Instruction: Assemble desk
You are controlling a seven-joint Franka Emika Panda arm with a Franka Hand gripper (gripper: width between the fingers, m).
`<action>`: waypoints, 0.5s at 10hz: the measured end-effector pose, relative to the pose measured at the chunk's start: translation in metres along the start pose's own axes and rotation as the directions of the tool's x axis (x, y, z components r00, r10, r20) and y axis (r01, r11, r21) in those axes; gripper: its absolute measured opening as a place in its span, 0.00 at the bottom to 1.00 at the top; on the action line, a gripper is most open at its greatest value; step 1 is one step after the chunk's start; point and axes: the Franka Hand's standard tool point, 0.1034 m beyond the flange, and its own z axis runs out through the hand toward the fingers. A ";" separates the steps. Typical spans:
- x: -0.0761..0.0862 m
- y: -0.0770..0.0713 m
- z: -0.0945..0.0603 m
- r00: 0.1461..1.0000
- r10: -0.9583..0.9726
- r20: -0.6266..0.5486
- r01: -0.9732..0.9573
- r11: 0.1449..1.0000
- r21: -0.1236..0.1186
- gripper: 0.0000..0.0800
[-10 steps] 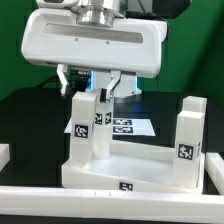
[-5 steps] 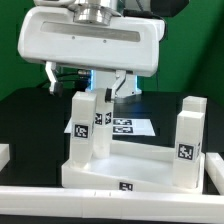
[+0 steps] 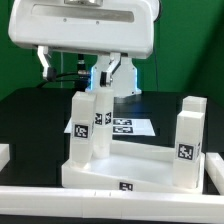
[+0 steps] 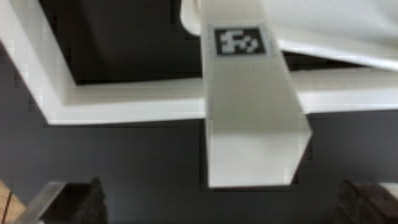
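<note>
The white desk top [image 3: 100,172] lies upside down near the front, with upright leg blocks standing at its corners. Two legs stand on the exterior view's left [image 3: 82,130] [image 3: 104,118] and two on its right [image 3: 188,142] [image 3: 196,106]. My gripper [image 3: 82,62] hangs open above the left legs, clear of them, holding nothing. In the wrist view a tagged leg [image 4: 249,110] rises toward the camera from the top's rim [image 4: 107,100]. The gripper [image 4: 217,205] shows only as dark fingertips [image 4: 71,200] far apart on either side of it.
The marker board [image 3: 128,126] lies on the black table behind the desk top. A long white bar [image 3: 110,202] runs along the front edge, and a small white block [image 3: 4,154] sits at the exterior view's left. A green backdrop stands behind.
My gripper has opened wide, let go of the front left leg and risen straight up. The leg stays upright in the desk top.
</note>
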 end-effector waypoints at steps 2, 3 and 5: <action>-0.009 -0.004 0.007 0.996 0.003 0.084 -0.004 1.000 0.016 0.81; -0.011 -0.008 0.010 0.984 0.007 0.176 -0.014 0.999 0.035 0.81; -0.010 -0.011 0.014 0.961 -0.001 0.276 -0.013 0.999 0.051 0.81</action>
